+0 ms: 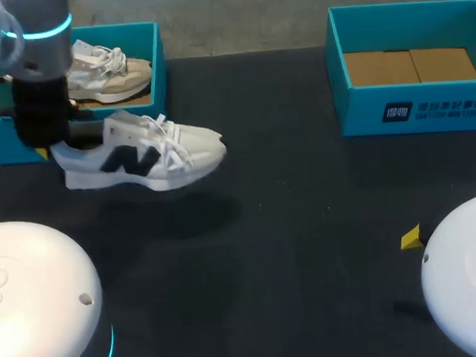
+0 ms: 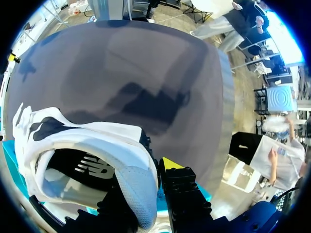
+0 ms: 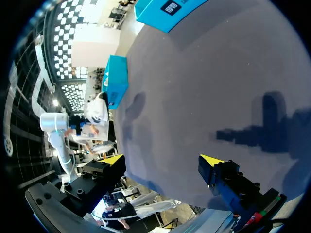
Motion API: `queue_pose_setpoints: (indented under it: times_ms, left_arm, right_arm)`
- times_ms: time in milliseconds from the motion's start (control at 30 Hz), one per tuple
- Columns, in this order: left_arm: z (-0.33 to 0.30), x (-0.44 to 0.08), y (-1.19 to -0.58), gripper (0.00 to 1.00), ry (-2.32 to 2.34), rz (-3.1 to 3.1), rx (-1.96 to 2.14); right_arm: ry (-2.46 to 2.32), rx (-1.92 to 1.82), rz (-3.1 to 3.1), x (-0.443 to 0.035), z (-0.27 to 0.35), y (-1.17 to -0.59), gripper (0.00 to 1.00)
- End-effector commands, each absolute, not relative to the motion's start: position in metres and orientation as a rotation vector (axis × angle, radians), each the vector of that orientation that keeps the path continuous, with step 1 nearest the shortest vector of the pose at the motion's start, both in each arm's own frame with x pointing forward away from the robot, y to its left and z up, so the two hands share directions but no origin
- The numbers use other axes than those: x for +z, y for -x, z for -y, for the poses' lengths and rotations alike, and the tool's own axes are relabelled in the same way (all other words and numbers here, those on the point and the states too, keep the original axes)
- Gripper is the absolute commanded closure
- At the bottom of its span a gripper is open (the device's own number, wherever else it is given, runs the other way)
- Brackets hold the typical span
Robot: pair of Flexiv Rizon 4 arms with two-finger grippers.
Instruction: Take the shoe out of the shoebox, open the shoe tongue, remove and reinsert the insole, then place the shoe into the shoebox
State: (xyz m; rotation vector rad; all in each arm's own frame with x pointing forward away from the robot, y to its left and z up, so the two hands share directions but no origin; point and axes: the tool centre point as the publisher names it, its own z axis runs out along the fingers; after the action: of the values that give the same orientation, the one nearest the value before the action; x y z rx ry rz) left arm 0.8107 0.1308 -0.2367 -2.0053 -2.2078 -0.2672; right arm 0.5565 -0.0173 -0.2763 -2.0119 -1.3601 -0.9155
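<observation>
Stage: early. The shoe (image 1: 142, 152) is out of the left shoebox (image 1: 158, 65) and hangs clear of the worktop (image 1: 290, 224) at about 10 o'clock, with its shadow (image 1: 183, 215) below it, so it is not set down yet. Step one looks nearly done. Left to do: open the tongue, take the insole out and put it back, then return the shoe to a box. The laces look tied and the tongue is closed. In the left wrist view the insole (image 2: 90, 170) appears seated inside.

A second shoe (image 1: 112, 77) sits in the left shoebox at 11 o'clock. The right shoebox (image 1: 413, 109) at 1 o'clock shows only its cardboard floor.

Pose: the left arm (image 1: 39, 78) comes down at 10 o'clock, just in front of the left shoebox. The left jaws pinch the shoe's heel collar, one finger outside and the other seemingly inside. The toe points toward 3 o'clock and the sole is roughly level.

The right jaws are spread with nothing between them, well above the worktop at about 4 o'clock and well apart from the shoe. Only one of their yellow tips (image 1: 411, 237) shows in the head view.
</observation>
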Motion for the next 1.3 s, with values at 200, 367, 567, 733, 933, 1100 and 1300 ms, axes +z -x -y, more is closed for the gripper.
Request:
queue_pose_setpoints:
  times_ms: [200, 367, 567, 733, 933, 1100, 1300]
  left_arm:
    - [-0.089, -0.265, -0.79, 1.0, 1.991, 2.19, -0.282]
    - [-0.08, -0.276, -0.783, 1.0, 1.992, 2.19, -0.272]
    - [-0.068, -0.293, -0.772, 1.0, 2.012, 2.174, -0.268]
    - [-0.058, -0.304, -0.761, 1.0, 2.04, 2.169, -0.267]
    - [-0.051, -0.307, -0.754, 1.0, 2.08, 2.138, -0.24]
    - [-0.051, -0.307, -0.754, 1.0, 2.08, 2.138, -0.24]
    - [-0.051, -0.307, -0.754, 1.0, 2.08, 2.138, -0.24]
  right_arm:
    - [2.017, -0.916, 1.361, -0.275, 0.016, -0.555, 0.0]
    - [2.017, -0.916, 1.361, -0.275, 0.016, -0.555, 0.0]
    - [2.017, -0.916, 1.361, -0.275, 0.016, -0.555, 0.0]
    - [2.017, -0.916, 1.361, -0.275, 0.016, -0.555, 0.0]
    - [2.017, -0.916, 1.361, -0.275, 0.016, -0.555, 0.0]
    - [2.017, -0.916, 1.361, -0.275, 0.016, -0.555, 0.0]
    - [2.017, -0.916, 1.361, -0.275, 0.016, -0.555, 0.0]
